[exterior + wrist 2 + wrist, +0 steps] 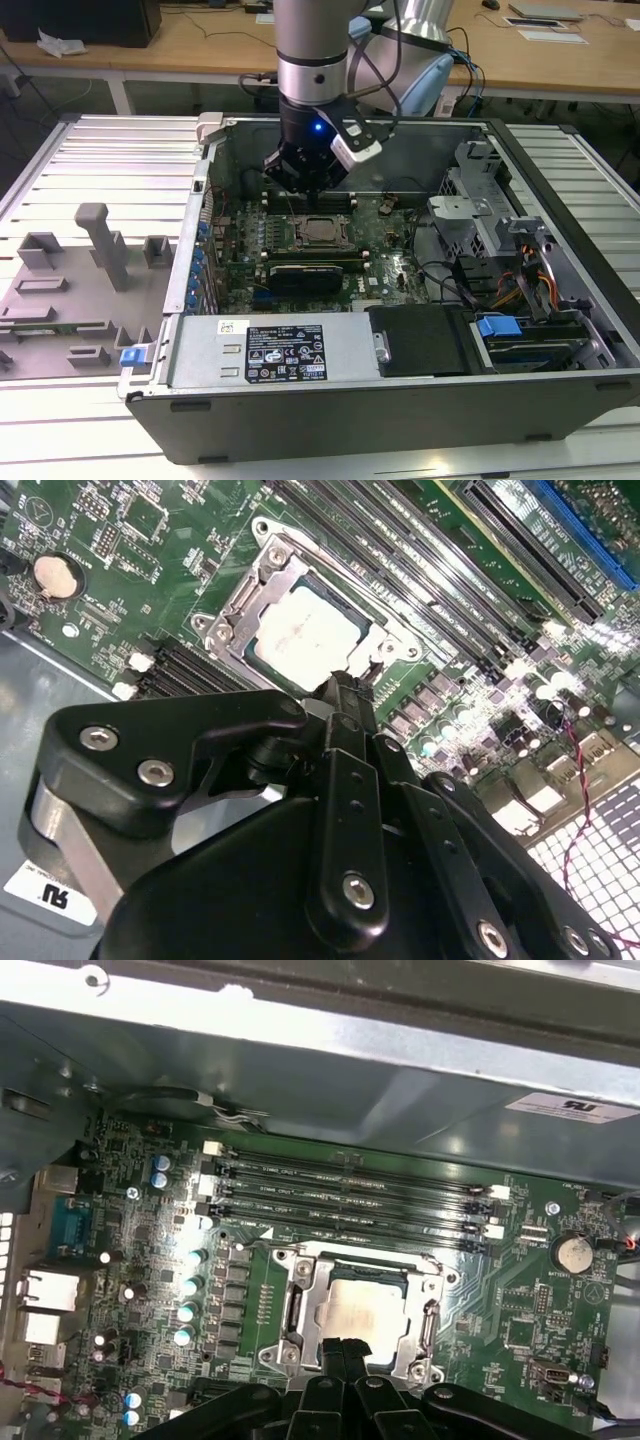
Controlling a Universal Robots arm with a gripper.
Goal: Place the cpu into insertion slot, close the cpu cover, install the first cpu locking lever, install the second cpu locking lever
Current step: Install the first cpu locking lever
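The cpu (362, 1310) lies flat in the insertion slot (300, 1312), its pale metal face up; it is also in the second wrist view (303, 635). The silver cpu cover (430, 1312) is down around the chip, framing it on the green motherboard (390, 235). My gripper (306, 187) hangs just above the board, beside the socket (318, 232) on its far side in the exterior view. Its black fingertips (345, 688) are pressed together with nothing between them, at one edge of the cover (236, 610). In the first wrist view the gripper (347, 1348) overlaps the chip's edge.
The board sits inside an open computer case (560, 160) on a slatted metal table. Long black memory slots (340, 1195) run beside the socket. A power supply (285, 352) and drive cage (480, 215) line the case. Grey fixtures (95, 240) stand at the exterior view's left.
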